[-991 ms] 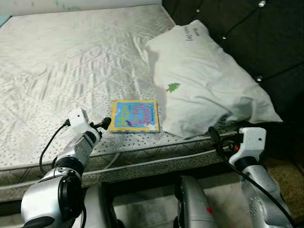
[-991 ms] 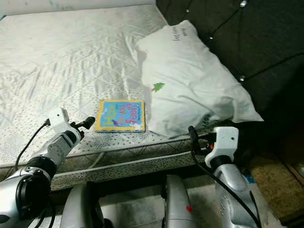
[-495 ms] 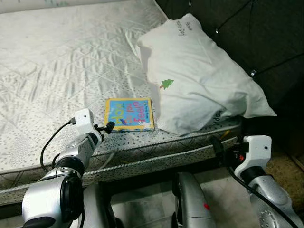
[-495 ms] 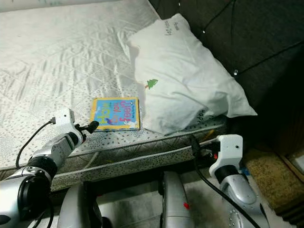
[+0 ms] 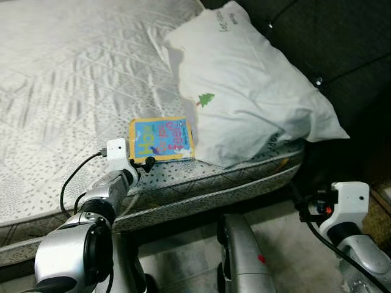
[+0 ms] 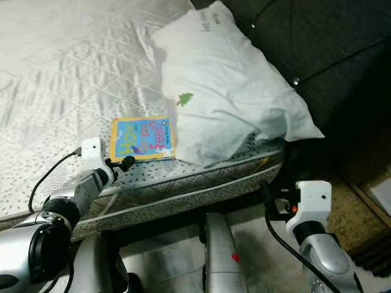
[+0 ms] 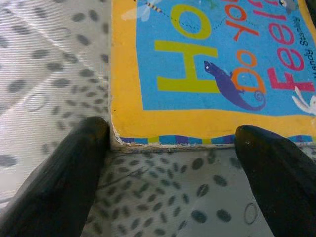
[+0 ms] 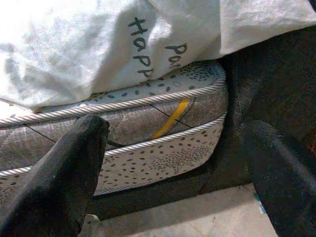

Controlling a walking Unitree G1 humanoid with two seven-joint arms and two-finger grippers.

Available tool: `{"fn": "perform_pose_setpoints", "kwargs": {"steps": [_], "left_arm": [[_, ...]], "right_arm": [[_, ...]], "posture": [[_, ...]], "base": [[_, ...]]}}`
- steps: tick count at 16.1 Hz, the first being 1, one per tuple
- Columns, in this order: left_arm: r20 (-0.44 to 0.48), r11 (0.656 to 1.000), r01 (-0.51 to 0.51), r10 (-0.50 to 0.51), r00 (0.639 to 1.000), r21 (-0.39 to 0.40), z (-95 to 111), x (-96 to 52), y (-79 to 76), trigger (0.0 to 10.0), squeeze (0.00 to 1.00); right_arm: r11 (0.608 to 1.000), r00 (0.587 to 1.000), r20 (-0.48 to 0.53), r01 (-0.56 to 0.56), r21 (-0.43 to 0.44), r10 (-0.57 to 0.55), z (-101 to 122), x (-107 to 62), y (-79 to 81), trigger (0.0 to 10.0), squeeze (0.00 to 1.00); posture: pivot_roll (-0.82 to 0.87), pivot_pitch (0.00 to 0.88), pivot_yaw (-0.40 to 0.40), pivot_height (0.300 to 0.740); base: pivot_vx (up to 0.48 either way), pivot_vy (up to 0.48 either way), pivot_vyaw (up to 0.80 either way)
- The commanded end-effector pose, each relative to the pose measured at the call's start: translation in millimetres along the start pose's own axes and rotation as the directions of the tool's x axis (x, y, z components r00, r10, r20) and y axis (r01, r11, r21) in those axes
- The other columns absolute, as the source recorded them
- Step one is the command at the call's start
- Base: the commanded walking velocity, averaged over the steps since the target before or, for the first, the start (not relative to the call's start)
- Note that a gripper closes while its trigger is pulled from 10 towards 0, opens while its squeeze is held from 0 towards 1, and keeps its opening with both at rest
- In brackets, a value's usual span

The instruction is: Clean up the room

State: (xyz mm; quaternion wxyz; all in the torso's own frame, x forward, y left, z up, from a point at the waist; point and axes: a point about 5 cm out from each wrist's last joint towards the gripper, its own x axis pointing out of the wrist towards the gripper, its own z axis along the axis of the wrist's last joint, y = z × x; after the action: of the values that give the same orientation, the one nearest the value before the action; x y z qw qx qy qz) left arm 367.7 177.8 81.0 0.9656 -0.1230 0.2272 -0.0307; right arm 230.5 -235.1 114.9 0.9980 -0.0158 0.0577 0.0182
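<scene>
One book (image 5: 161, 138) lies flat on the mattress (image 5: 73, 91) near its front edge, with its right side just beside the lower corner of the white pillow (image 5: 244, 91). Its cover is blue inside a yellow border, with large lettering in yellow, orange and pink, a purple lizard, and a striped band along the worn bottom edge. From the head cameras the book is nearly square, its slightly longer side running across the bed, and it is turned a little so the lettering reads sideways up the cover. The left gripper (image 5: 148, 163) sits at the book's near left corner, its two black fingers (image 7: 59, 182) spread apart on either side of that corner, low over the dotted fabric. The right gripper (image 8: 173, 177) hangs higher beside the mattress's end, fingers spread wide and holding nothing, facing the piped mattress side beneath the pillow.
</scene>
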Motion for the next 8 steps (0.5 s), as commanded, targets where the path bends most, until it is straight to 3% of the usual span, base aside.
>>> {"fn": "perform_pose_setpoints", "kwargs": {"steps": [1, 5, 8], "left_arm": [[-0.016, 1.0, 0.008, -0.008, 1.0, 0.011, -2.4, 0.7, -3.2, 10.0, 0.0], [-0.022, 1.0, 0.013, -0.012, 1.0, 0.016, -3.6, 0.9, -4.5, 10.0, 0.0], [-0.029, 0.999, 0.044, -0.043, 0.999, 0.022, -3.7, 2.9, -14.6, 10.0, 0.0]], "right_arm": [[1.0, 1.0, -0.001, 0.007, -0.003, -0.007, -0.6, -3.4, -5.4, 10.0, 0.0], [1.0, 1.0, -0.008, 0.012, -0.012, -0.013, -2.4, -6.4, -7.5, 10.0, 0.0], [1.0, 1.0, 0.005, 0.007, -0.013, -0.007, 2.3, -4.2, -4.0, 10.0, 0.0]], "posture": [[-0.35, 0.211, -0.004, 0.536], [-0.36, 0.214, -0.005, 0.536], [-0.35, 0.21, -0.004, 0.536]], "base": [[0.0, 0.0, 0.0], [0.0, 0.0, 0.0], [0.0, 0.0, 0.0]]}}
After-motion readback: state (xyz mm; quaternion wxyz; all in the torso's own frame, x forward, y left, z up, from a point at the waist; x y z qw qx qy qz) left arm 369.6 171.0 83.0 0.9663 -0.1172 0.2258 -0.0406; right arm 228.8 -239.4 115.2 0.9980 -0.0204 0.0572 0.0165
